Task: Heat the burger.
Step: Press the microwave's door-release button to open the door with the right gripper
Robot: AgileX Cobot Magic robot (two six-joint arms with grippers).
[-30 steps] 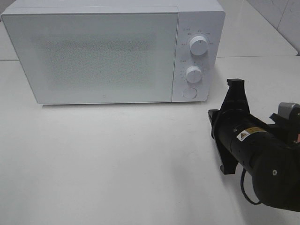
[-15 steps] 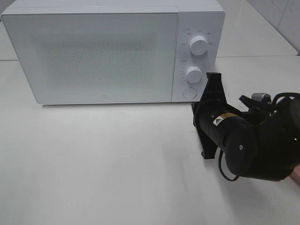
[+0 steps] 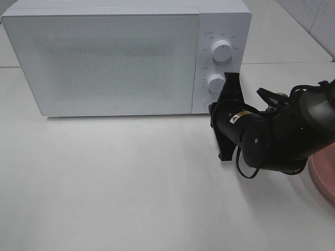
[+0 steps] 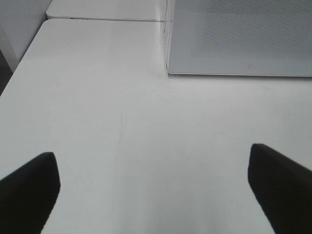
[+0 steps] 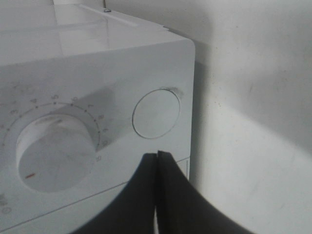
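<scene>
Swung in from the counter's point(image 3: 104, 183) right side toward the microwave point(image 3: 104, 63) panel over the last second. Right claw point(image 5: 157, 163) pressed together into one blunt black tip, holding nothing, poised just under the round button point(image 5: 156, 113), seemingly not yet touching.

Best to bring the tip onto the button's centre and push straight in, square to the panel. Otherwise likely to skid off smooth plastic or nudge the dial point(image 5: 53, 151) beside it.

Button flat, flush, matte white. Dial raised, cylindrical, marked with a short red line. Door shut, pane frosted and finely speckled.

Left claw point(image 4: 155, 183) spread wide, empty, over bare glossy white counter. Pink plate point(image 3: 324, 178) edge at far right. Burger not in view: perhaps behind the door, impossible to tell.
</scene>
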